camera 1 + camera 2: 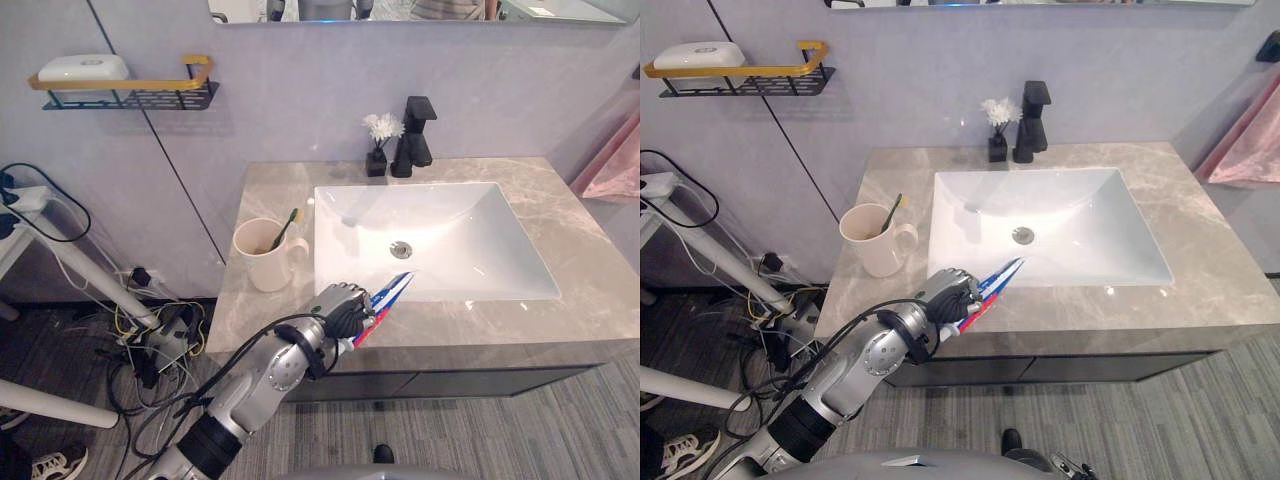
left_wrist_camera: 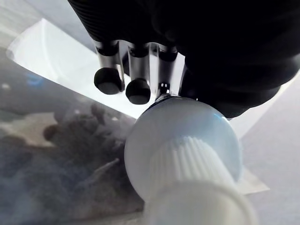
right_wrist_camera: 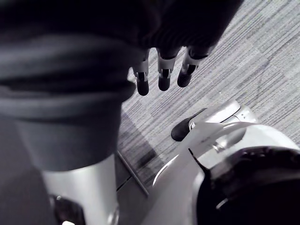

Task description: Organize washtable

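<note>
One grey marble worktop (image 1: 565,195) set against a grey wall carries a white sink (image 1: 455,235), a black tap (image 1: 414,135) and a cream mug (image 1: 262,265) holding a toothbrush (image 1: 285,228). The toothpaste tube (image 1: 393,289) is half hidden inside the left hand (image 1: 340,306), whose fingers curl round it at the worktop's front edge. The right hand (image 3: 164,77) hangs with relaxed fingers over the carpet (image 3: 262,61).

Left hand (image 1: 343,306) around toothpaste tube (image 1: 393,290)

Left hand (image 1: 343,306) clenched, arm extended forward, right hand (image 3: 163,71) hanging slack
</note>
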Tool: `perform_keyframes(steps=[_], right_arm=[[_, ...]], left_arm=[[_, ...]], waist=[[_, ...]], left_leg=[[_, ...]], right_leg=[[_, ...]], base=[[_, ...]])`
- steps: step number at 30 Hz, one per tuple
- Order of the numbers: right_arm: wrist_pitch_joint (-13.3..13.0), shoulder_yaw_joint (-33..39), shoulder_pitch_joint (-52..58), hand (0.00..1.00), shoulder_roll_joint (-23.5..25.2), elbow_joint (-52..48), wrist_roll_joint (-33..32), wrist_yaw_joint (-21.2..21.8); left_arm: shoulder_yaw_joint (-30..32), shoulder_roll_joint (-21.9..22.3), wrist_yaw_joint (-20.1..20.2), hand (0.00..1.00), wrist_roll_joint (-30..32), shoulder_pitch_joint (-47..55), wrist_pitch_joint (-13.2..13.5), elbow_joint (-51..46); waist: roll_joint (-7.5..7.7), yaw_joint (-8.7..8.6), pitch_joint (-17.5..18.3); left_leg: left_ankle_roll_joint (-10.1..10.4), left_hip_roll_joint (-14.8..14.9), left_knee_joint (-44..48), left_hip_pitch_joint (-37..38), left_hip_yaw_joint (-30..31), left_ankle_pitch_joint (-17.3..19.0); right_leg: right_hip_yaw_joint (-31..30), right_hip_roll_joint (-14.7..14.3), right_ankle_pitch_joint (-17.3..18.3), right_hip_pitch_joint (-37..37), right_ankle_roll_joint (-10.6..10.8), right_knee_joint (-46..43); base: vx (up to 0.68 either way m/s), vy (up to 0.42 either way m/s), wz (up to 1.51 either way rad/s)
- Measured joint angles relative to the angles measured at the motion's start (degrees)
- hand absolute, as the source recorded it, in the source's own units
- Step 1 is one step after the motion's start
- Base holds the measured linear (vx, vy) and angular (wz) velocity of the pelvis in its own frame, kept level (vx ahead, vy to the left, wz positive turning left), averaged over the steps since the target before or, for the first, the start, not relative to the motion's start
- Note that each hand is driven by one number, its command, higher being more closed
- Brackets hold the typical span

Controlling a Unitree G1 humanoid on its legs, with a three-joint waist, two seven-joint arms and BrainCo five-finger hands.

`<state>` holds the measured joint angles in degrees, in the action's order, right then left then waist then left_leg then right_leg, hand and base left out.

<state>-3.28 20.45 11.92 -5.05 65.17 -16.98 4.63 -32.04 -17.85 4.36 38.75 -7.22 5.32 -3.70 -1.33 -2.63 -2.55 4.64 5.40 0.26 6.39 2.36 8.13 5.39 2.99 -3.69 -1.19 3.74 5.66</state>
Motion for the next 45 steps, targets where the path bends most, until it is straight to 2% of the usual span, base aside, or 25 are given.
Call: perform_keyframes(steps=[4,12,16,22,28,34,36,40,43,45], right_arm=[[-0.2,0.0,0.0,0.0,0.0,0.0,-0.2,-0.3],[-0.4,0.2,0.1,0.0,0.3,-0.2,-4.5,-0.4],[-1.0,0.2,1.4,0.0,1.6,-4.6,-6.9,-0.4],[-1.7,0.3,6.3,0.0,3.2,-17.9,-9.4,-0.4],[-2.7,0.6,10.3,0.0,3.5,-30.8,-11.2,-0.3],[-2.8,0.1,14.4,0.0,4.1,-50.5,-11.2,0.3],[-3.0,-0.4,14.5,0.0,4.2,-60.0,-11.4,1.1],[-4.1,-2.4,15.0,0.0,4.2,-77.3,-15.9,3.9],[-5.1,-6.0,14.1,0.0,3.6,-84.0,-20.0,6.9],[-5.1,-8.9,13.4,0.0,3.1,-86.0,-21.5,7.2]], left_arm=[[-0.2,0.0,-0.8,1.0,0.0,-0.3,0.0,0.3],[-1.5,-0.1,-1.4,1.0,-0.2,-1.8,-0.1,0.2],[-1.3,1.1,-1.7,1.0,-1.3,-1.9,-0.3,-1.5],[-1.0,6.6,-4.1,1.0,-1.8,-4.6,0.0,-6.3],[0.3,8.9,-5.6,1.0,-2.5,-6.0,1.4,-7.9],[1.7,9.0,-6.1,1.0,-2.5,-6.2,1.7,-11.7],[3.8,9.2,-6.6,1.0,-2.5,-6.3,1.9,-13.9],[5.7,9.2,-7.7,1.0,-2.4,-6.5,2.1,-16.8],[5.6,9.1,-7.8,1.0,-2.4,-7.2,2.6,-17.1],[5.5,8.7,-7.8,1.0,-2.3,-7.5,2.7,-17.1]], waist=[[0.12,-0.04,0.1],[0.19,-0.04,0.0],[0.48,0.13,0.1],[0.82,0.15,0.3],[0.78,0.05,0.3],[0.67,-0.08,0.4],[0.62,-0.1,0.4],[0.44,-0.01,0.6],[0.54,0.24,0.8],[0.48,0.32,1.1]], left_leg=[[0.0,0.0,0.1,0.1,0.0,0.0],[0.0,0.0,0.1,0.3,-0.7,0.0],[-0.1,-0.1,0.4,-0.7,-2.0,0.1],[-0.2,-0.1,1.2,-1.6,-4.6,0.2],[-0.5,-0.2,2.4,-1.8,-8.4,1.2],[-0.3,-0.1,3.2,-1.9,-11.2,1.8],[-0.3,-0.1,3.4,-1.9,-12.2,1.9],[-0.2,0.0,3.7,-1.6,-12.3,1.9],[-0.2,0.0,4.1,-1.5,-12.2,2.0],[-0.3,-0.1,4.3,-1.6,-12.0,2.0]], right_leg=[[0.0,0.0,0.0,0.0,0.0,0.0],[-0.7,-0.1,-0.2,0.1,0.2,-0.1],[-2.2,0.0,-0.6,1.2,0.2,-0.4],[-4.8,-0.4,-1.6,2.9,0.1,-0.4],[-8.5,-0.8,-2.5,4.5,0.3,-0.4],[-11.3,-1.3,-3.4,5.6,0.4,-0.4],[-12.3,-1.6,-3.7,6.2,0.3,-0.4],[-12.5,-1.7,-4.0,6.1,0.3,-0.5],[-12.4,-1.6,-4.1,5.9,0.3,-0.5],[-12.3,-1.5,-4.1,5.8,0.4,-0.5]], base=[[0.0,0.0,0.0],[0.0,0.003,-0.04],[-0.02,0.011,-0.16],[-0.02,0.0,-0.19],[-0.04,0.01,-0.36],[-0.01,0.003,-0.25],[-0.01,-0.005,-0.23],[0.0,-0.005,-0.04],[0.0,0.0,0.0],[-0.01,0.001,0.03]])
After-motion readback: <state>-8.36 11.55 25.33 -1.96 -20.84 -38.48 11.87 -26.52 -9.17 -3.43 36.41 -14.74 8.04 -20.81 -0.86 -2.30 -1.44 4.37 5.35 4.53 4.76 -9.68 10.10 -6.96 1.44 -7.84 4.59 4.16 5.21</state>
